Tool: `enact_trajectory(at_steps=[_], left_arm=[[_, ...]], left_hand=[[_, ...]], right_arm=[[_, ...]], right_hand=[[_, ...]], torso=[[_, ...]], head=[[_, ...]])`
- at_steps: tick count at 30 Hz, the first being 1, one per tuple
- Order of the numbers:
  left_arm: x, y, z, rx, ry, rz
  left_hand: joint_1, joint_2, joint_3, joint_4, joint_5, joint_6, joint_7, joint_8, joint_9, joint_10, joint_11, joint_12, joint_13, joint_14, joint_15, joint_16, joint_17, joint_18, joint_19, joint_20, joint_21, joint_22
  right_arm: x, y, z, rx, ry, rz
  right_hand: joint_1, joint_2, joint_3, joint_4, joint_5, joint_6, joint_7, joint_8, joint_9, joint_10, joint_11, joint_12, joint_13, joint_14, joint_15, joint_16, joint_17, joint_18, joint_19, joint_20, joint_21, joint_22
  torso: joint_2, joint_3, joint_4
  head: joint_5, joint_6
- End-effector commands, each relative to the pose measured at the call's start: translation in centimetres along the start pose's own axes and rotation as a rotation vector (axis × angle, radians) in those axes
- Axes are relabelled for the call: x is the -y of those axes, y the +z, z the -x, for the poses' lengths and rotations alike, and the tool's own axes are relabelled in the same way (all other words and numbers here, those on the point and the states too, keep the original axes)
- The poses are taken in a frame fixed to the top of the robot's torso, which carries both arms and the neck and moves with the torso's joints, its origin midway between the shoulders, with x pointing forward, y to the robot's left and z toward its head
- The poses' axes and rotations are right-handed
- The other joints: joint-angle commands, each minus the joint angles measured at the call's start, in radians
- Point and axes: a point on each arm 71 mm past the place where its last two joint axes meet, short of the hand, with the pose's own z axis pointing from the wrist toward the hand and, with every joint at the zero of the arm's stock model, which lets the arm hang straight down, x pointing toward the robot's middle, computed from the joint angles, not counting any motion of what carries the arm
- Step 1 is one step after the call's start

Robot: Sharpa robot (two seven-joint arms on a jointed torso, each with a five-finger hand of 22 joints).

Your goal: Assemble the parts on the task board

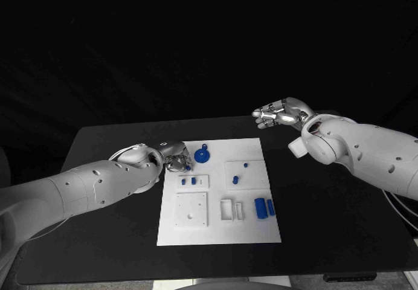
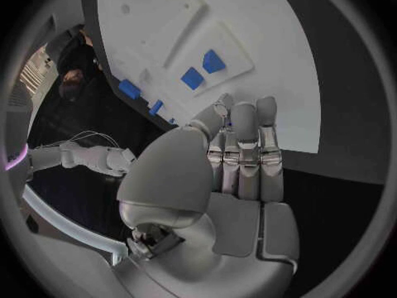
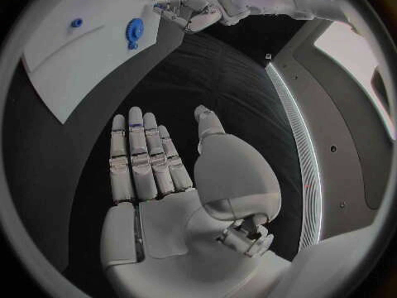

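**Left hand holding something, right hand empty, at the far end of the task board**

We see the task board (image 1: 218, 238) lying in the middle of the black table (image 1: 104, 145), long side running away from us. It carries several shallow white trays. The small tray at the board's left (image 1: 202, 180) holds two short blue parts (image 1: 188, 180). The tray to its right (image 1: 248, 164) holds two small blue pieces (image 1: 237, 178). The large square tray nearer us (image 1: 191, 209) shows no blue in it. Beside the narrow white holders near the right edge lie two blue cylinders (image 1: 264, 207), side by side. A round blue disc (image 1: 202, 157) sits directly on the board at its far end.

Our left hand (image 1: 177, 158) is at the board's far left corner, just beside the disc; from the head view we cannot tell whether it grips anything. The left wrist view settles it: the left hand's fingers (image 2: 245, 155) are curled closed over the board's edge, holding something, with the two short parts (image 2: 202, 69) beyond them.

Our right hand (image 1: 280, 113) is raised off the board's far right corner, well apart from the parts. The right wrist view shows its fingers (image 3: 142, 162) stretched flat and released over bare table, and also the disc (image 3: 134, 29).
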Motion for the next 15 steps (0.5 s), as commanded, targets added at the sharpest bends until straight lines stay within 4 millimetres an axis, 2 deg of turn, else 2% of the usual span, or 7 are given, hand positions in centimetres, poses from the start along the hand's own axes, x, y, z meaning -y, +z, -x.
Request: enact_trajectory(at_steps=[1,15], left_arm=[[0.25,0.10,0.08,0.006,0.008,-0.016],[0.67,0.52,-0.25,-0.023,0.006,-0.013]], left_hand=[[-0.012,-0.001,0.006,0.002,0.006,0.017,0.013,0.003,0.002,0.004,0.000,-0.001,0.001,0.005,0.000,0.002,0.001,0.011,-0.003,-0.006,0.005,0.020],[-0.012,0.000,0.007,0.002,0.005,0.016,0.014,0.003,0.001,0.003,0.000,-0.001,0.001,0.005,0.000,0.002,0.001,0.011,-0.003,-0.006,0.006,0.020]], right_arm=[[-0.07,0.00,-0.13,-0.013,-0.003,0.007],[-0.12,0.05,-0.22,-0.014,-0.002,0.008]], right_hand=[[-0.007,0.003,0.001,-0.004,0.005,0.002,0.001,-0.001,-0.001,-0.004,-0.001,-0.003,-0.001,-0.006,0.001,-0.005,-0.001,-0.008,-0.005,0.002,-0.001,-0.001],[-0.007,0.003,0.001,-0.004,0.005,0.002,0.001,-0.001,-0.001,-0.004,-0.001,-0.003,-0.001,-0.006,0.001,-0.005,-0.001,-0.008,-0.005,0.002,-0.001,-0.001]], torso=[[0.000,0.0002,0.0001],[0.000,-0.0004,-0.0004]], head=[[-0.001,-0.001],[-0.005,-0.003]])
